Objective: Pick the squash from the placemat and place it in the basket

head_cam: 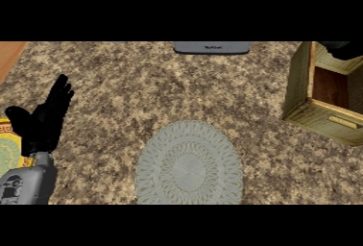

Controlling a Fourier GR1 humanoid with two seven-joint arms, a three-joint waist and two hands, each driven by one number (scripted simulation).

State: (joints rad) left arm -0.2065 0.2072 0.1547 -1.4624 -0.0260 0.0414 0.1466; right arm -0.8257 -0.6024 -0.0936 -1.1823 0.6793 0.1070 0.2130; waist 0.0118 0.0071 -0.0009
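Note:
The oval grey-green woven placemat (188, 163) lies at the lower middle of the counter with nothing on it. The squash shows nowhere in the head view. The wooden basket (305, 91) stands at the right edge, and its inside looks brown and bare where I can see it. A black shape (344, 49) at the basket's far top corner looks like part of my right hand; no squash shows there. My left hand (44, 122) rests open at the left, fingers up, holding nothing.
A grey flat object (211, 47) sits at the counter's far edge, middle. A yellow-green patterned item (7, 144) pokes in at the left edge behind my left forearm. A wooden strip (10, 55) shows at the top left corner.

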